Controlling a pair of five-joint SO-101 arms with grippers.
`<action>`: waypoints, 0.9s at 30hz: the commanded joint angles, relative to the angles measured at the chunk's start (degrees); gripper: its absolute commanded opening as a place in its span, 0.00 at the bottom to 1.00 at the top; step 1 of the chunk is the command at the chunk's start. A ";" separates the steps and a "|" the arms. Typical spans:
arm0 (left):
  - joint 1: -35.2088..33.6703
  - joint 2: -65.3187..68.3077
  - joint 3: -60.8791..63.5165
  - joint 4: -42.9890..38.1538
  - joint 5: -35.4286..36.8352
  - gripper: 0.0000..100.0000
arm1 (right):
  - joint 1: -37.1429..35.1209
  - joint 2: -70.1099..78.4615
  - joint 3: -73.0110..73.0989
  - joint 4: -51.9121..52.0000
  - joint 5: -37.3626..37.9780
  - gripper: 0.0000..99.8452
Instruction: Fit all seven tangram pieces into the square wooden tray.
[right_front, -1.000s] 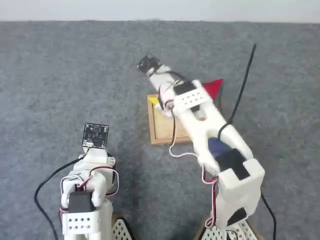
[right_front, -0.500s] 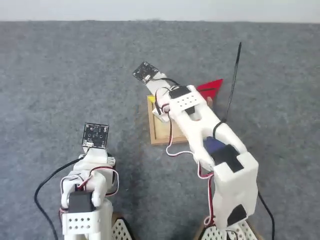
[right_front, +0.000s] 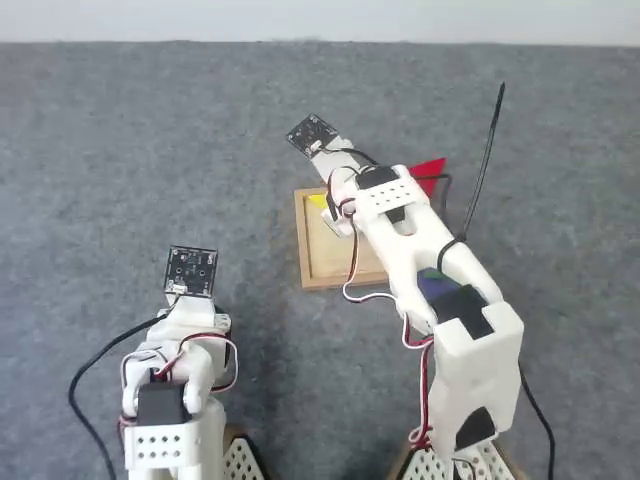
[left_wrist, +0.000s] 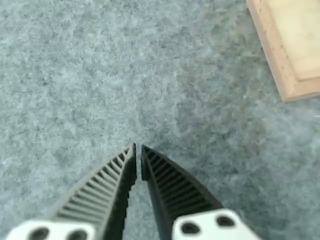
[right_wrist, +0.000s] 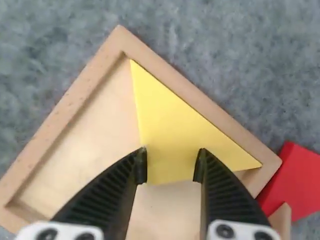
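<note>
Tangram tray (right_front: 303, 245), square and wooden, is sitting on the grey table (right_front: 150, 130) near the middle of the high view. A yellow triangle (right_wrist: 175, 135) is lying flat inside it, with its long side running along the 12 o'clock rim and one tip reaching into the 11 o'clock corner. A red triangle (right_front: 428, 172) is resting just beside the tray's 1 o'clock corner. A dark blue piece (right_front: 435, 290) is peeking out from under the right arm towards 4 o'clock; whether it is lying inside the tray is unclear. The right fingers (right_wrist: 122, 185) are hanging over the tray, spread partly apart on either side of the yellow triangle's square corner and gripping nothing. The left fingers (left_wrist: 117, 187) are hovering over the table at 7 o'clock from the tray, well apart from it, drawn almost together with nothing between them.
</note>
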 joint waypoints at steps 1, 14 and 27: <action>0.09 -0.97 -0.66 0.18 0.00 0.02 | -0.75 -0.22 -2.46 0.84 0.88 0.17; 0.09 -0.97 -0.66 0.18 0.00 0.02 | -4.62 -27.56 25.14 -2.86 0.44 0.17; 0.09 -0.97 -0.66 0.18 0.00 0.02 | -12.62 -21.85 28.13 -3.56 -2.11 0.17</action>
